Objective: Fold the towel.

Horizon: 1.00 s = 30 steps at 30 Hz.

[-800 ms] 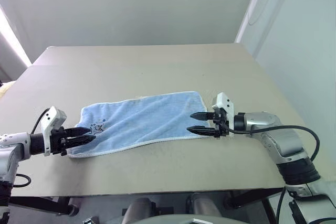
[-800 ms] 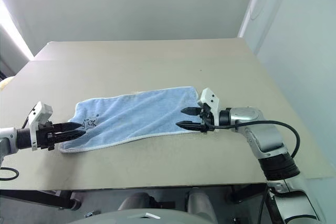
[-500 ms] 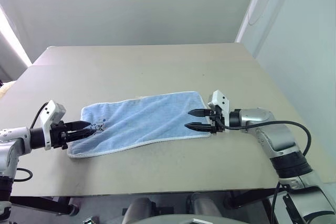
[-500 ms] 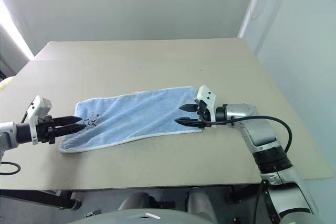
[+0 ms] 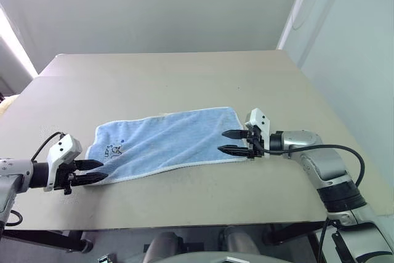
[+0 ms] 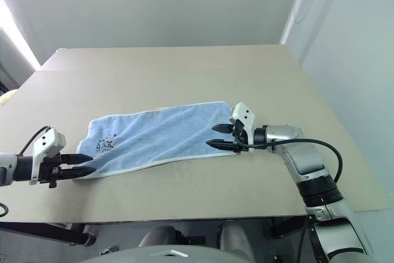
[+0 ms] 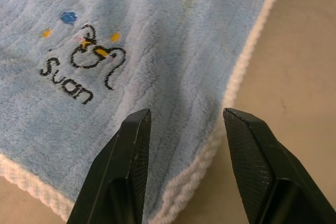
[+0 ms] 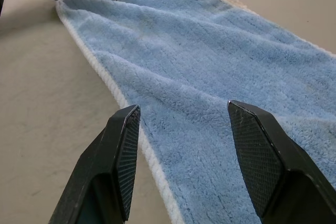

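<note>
Two tools sit at opposite short ends of the towel point(image 5: 163, 140), both parted and gripping nothing. Left tool point(image 5: 92, 171) is nearest the tabletop's front edge, low, fingers pointing at the towel's near-left corner; in the left wrist view its two fingers point(image 7: 131, 166) straddle that corner's whitish hem, cloth between them but not pinched. Right tool point(image 5: 231, 141) hovers at the right short end, fingers spread one above the other, aimed left along the cloth. Towel lies flat and unfolded mid-tabletop point(image 5: 184, 78), long axis running left-right, slightly angled so the right end sits farther back. Likely next move: each tool closes on its end, so the left corner grab looks closer to ready. Left wrist view shows the printed motif point(image 7: 84, 66) with small lettering, just a dark speck from the head cameras; right wrist view shows much of the towel length with the left tool's tips at the far corner.
</note>
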### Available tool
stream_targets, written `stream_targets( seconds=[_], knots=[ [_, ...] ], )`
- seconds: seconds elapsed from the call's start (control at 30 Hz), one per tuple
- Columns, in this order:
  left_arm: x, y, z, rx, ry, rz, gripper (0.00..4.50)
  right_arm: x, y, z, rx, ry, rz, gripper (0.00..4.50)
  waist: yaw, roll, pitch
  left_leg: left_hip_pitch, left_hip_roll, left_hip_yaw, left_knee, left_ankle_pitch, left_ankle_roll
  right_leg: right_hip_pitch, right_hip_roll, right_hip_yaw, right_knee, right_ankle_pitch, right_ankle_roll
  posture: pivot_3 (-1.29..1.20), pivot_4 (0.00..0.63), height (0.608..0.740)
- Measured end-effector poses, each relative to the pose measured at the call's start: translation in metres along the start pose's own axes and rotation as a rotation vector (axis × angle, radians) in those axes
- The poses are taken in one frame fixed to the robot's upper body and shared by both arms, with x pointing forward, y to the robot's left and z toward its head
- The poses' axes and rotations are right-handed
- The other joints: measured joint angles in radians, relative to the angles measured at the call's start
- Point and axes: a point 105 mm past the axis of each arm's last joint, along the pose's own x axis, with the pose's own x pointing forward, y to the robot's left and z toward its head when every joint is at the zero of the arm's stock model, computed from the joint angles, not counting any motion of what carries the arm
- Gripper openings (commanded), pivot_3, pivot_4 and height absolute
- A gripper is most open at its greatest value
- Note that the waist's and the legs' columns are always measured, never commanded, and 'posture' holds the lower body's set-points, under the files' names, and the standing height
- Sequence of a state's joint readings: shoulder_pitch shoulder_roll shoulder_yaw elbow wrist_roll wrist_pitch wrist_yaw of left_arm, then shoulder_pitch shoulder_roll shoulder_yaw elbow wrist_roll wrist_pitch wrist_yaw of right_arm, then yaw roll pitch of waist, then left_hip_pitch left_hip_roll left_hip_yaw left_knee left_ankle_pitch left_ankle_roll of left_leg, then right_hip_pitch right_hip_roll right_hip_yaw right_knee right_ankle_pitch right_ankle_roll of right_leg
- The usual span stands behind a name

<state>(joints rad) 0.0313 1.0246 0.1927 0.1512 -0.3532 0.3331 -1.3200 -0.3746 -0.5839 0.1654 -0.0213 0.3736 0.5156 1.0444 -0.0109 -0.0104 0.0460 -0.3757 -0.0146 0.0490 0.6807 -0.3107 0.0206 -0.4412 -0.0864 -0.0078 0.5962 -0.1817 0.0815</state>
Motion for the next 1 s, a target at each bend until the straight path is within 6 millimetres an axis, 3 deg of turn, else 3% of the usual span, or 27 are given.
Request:
stream_targets(
  seconds=[0.37, 0.63, 0.77, 0.9, 1.0],
  knots=[
    [0.008, -0.003, -0.03, 0.087, 0.105, -0.023, 2.31, -0.001, -0.005, -0.006, -0.006, 0.033, -0.046, 2.79, 0.001, 0.001, 0.0, 0.0, 0.0, 0.002, 0.0, 0.0, 0.0, 0.0, -0.001, -0.001, 0.0, 0.0, 0.0, 0.0, 0.0, 0.726],
    [0.025, 0.011, -0.031, 0.125, 0.096, -0.007, 2.31, -0.003, -0.009, -0.009, -0.004, 0.051, -0.071, 2.79, 0.021, 0.018, -0.007, 0.004, 0.002, 0.003, 0.0, 0.0, 0.0, 0.005, -0.002, -0.006, 0.001, -0.001, 0.002, 0.0, 0.0, 0.726],
    [0.026, 0.011, -0.031, 0.098, 0.102, -0.032, 1.49, -0.005, -0.012, -0.011, 0.009, 0.067, -0.094, 2.79, 0.023, 0.02, -0.007, 0.005, 0.007, 0.003, 0.001, 0.0, 0.0, 0.005, -0.001, -0.014, 0.001, -0.001, 0.002, 0.0, 0.0, 0.726],
    [0.023, 0.006, -0.028, 0.038, 0.112, -0.08, 0.17, -0.01, -0.016, -0.014, 0.025, 0.087, -0.124, 2.79, 0.02, 0.02, -0.007, 0.002, 0.007, 0.004, 0.002, 0.002, 0.003, 0.007, -0.003, -0.02, 0.0, -0.001, 0.001, 0.0, 0.0, 0.726],
    [0.024, 0.005, -0.024, 0.004, 0.107, -0.1, 0.04, -0.012, -0.018, -0.015, 0.042, 0.095, -0.142, 2.79, 0.019, 0.02, -0.007, 0.0, 0.007, 0.004, 0.002, 0.002, 0.003, 0.006, -0.004, -0.021, -0.001, 0.001, -0.001, 0.0, 0.0, 0.726]
  ],
)
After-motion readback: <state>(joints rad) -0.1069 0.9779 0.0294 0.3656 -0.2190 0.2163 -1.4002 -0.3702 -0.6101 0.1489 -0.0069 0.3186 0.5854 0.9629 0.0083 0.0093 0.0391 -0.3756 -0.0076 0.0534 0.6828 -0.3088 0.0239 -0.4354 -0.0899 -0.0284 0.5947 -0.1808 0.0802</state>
